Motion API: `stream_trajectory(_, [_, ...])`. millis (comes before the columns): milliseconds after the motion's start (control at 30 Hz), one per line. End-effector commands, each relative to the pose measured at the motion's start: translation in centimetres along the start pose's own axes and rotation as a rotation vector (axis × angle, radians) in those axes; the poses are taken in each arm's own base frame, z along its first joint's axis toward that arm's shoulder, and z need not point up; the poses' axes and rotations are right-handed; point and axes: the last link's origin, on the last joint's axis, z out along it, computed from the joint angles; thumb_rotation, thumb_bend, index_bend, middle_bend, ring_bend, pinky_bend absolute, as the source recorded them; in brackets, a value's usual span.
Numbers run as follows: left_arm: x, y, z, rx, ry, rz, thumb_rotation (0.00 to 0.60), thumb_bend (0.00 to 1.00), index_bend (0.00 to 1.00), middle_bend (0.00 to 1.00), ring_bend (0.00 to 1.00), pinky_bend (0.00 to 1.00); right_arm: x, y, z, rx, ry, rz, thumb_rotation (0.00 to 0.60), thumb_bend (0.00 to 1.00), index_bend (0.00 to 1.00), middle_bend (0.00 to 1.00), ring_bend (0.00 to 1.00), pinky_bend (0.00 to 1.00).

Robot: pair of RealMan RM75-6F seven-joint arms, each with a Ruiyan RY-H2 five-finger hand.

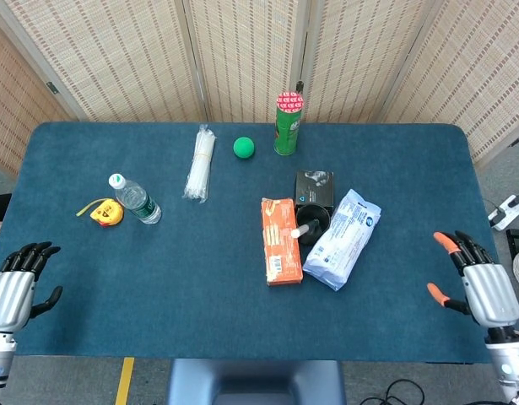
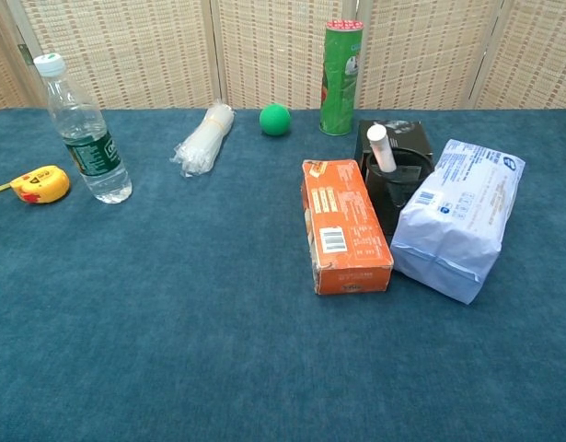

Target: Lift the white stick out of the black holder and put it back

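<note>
A white stick (image 1: 304, 229) (image 2: 379, 147) stands tilted in the round black holder (image 1: 314, 226) (image 2: 391, 189), wedged between an orange box (image 1: 280, 240) (image 2: 345, 224) and a white-blue pouch (image 1: 342, 239) (image 2: 456, 215). My left hand (image 1: 13, 287) hovers at the table's near left corner, fingers apart, holding nothing. At the near right edge my right hand (image 1: 478, 283) is spread with orange fingertips, also holding nothing. Neither hand appears in the chest view.
A small black box (image 1: 315, 187) sits just behind the holder. Further back stand a green can (image 1: 287, 123), a green ball (image 1: 244, 148) and a bundle of white ties (image 1: 199, 163). On the left are a water bottle (image 1: 135, 199) and a yellow tape measure (image 1: 105, 213).
</note>
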Motion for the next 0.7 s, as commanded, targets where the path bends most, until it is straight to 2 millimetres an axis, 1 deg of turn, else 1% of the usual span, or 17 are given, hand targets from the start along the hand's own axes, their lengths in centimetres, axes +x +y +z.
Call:
stream_trajectory(33, [0.0, 0.1, -0.1, -0.003, 0.000, -0.003, 0.600, 0.34, 0.25, 0.21, 0.17, 0.23, -0.3, -2.1, 3.5, 0.076, -0.027, 0.051, 0.600, 0.23, 0.17, 0.16, 0.08, 0.19])
stream_trajectory(167, [-0.1, -0.1, -0.3, 0.002, -0.001, -0.007, 0.600, 0.34, 0.25, 0.21, 0.17, 0.23, -1.3, -4.9, 7.1, 0.153, -0.087, 0.085, 0.600, 0.24, 0.19, 0.17, 0.08, 0.19])
stream_trajectory(200, [-0.1, -0.1, -0.4, 0.005, -0.002, -0.007, 0.600, 0.34, 0.25, 0.21, 0.17, 0.23, -1.6, -5.6, 7.9, 0.170, -0.101, 0.094, 0.600, 0.22, 0.19, 0.17, 0.08, 0.19])
stream_trajectory(333, [0.0, -0.4, -0.7, 0.017, -0.002, -0.004, 0.600, 0.34, 0.25, 0.21, 0.17, 0.23, -3.1, -8.9, 10.9, 0.241, -0.153, 0.134, 0.600, 0.08, 0.23, 0.17, 0.08, 0.19])
stream_trajectory(400, [0.1, -0.6, -0.8, 0.022, -0.001, -0.003, 0.600, 0.34, 0.25, 0.21, 0.17, 0.23, -3.8, -10.3, 12.0, 0.267, -0.170, 0.154, 0.600, 0.06, 0.26, 0.17, 0.08, 0.19])
stream_trajectory(433, [0.1, -0.6, -0.9, 0.025, 0.001, -0.002, 0.600, 0.34, 0.25, 0.21, 0.17, 0.23, -4.2, -11.2, 12.6, 0.287, -0.182, 0.159, 0.600, 0.06, 0.28, 0.18, 0.08, 0.19])
stream_trajectory(567, [0.3, -0.9, -1.1, 0.035, 0.004, -0.003, 0.600, 0.34, 0.25, 0.21, 0.17, 0.23, -5.4, -13.3, 14.4, 0.327, -0.207, 0.143, 0.600, 0.07, 0.34, 0.20, 0.08, 0.19])
stream_trajectory(633, [0.4, -1.0, -1.3, 0.041, 0.006, -0.002, 0.600, 0.34, 0.25, 0.21, 0.17, 0.23, -6.0, -14.0, 15.1, 0.337, -0.219, 0.135, 0.600, 0.12, 0.35, 0.21, 0.08, 0.19])
stream_trajectory(667, [0.4, -1.1, -1.3, 0.043, 0.006, -0.003, 0.600, 0.34, 0.25, 0.21, 0.17, 0.23, -6.3, -14.2, 15.3, 0.340, -0.223, 0.128, 0.600, 0.15, 0.36, 0.21, 0.08, 0.19])
stream_trajectory(700, [0.4, -1.1, -1.4, 0.047, 0.005, -0.003, 0.600, 0.34, 0.25, 0.21, 0.17, 0.23, -6.6, -14.3, 15.6, 0.341, -0.225, 0.115, 0.600, 0.17, 0.36, 0.21, 0.08, 0.19])
